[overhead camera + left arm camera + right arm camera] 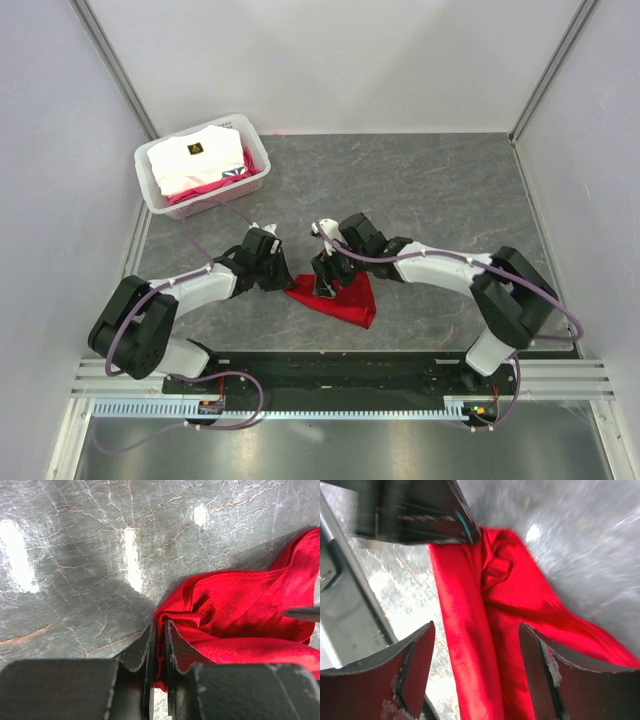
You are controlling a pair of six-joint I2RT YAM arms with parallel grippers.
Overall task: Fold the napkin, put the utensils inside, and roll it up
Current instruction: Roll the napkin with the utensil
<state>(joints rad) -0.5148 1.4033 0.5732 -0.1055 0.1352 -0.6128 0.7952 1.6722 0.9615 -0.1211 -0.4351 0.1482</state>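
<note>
Left pincer (pixel 159 647) clamped on napkin (pixel 235 605) corner, right pincer (pixel 476 630) spread apart, hovering over napkin

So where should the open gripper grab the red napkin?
Probably the raised fold of the napkin lying between the right gripper's open fingers, coming straight down from above. That ridge stands up off the table, so fingers can close around it. The left gripper pinches one end.
</note>
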